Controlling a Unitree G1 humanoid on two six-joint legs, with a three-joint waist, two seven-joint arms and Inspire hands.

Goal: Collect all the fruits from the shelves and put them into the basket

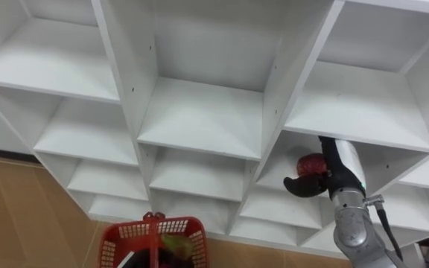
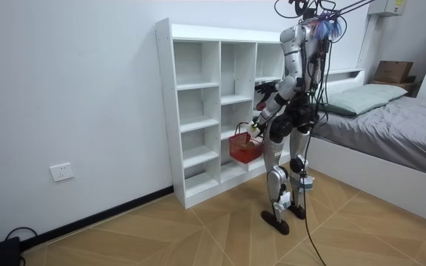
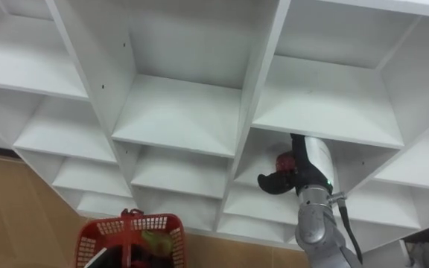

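I stand facing a white shelf unit (image 1: 199, 112). My right hand (image 1: 313, 182) reaches into a middle compartment of the right column, its dark fingers open beside a red fruit (image 1: 310, 162) on the shelf board. The same hand (image 3: 283, 181) and fruit (image 3: 284, 159) show in the right eye view. A red plastic basket (image 1: 129, 232) hangs low in front of the middle column, with a greenish fruit (image 1: 176, 244) and darker pieces inside. In the room view my left hand (image 2: 254, 129) grips the handle of the basket (image 2: 244, 148) at hip height.
The other compartments in view hold nothing. A wooden floor (image 1: 21, 208) runs below the shelves. In the room view a bed (image 2: 390, 125) stands close on the room view's right, and a white wall (image 2: 65, 96) on the left.
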